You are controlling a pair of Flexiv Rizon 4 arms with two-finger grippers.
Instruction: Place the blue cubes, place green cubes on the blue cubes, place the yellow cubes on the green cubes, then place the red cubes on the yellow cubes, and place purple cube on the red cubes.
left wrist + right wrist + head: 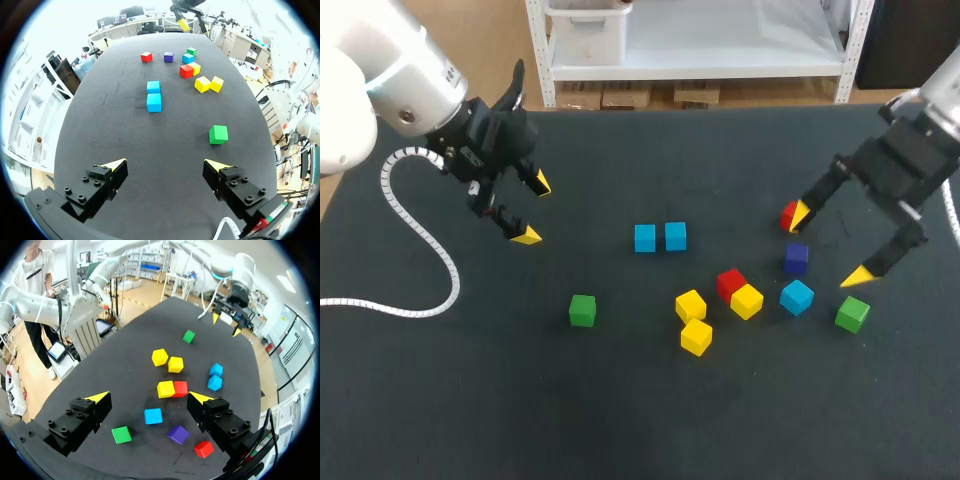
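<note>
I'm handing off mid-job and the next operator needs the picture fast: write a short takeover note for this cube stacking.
Left gripper: open, empty, over the table's left side.
Right gripper: open, empty, near the purple cube.
Two blue cubes sit side by side mid-table; a third blue cube lies loose at right.
Green cubes, yellow cubes and red cubes are scattered, none stacked.
Done: at most the blue pair looks placed.
Left: every layer, green up to purple.
</note>
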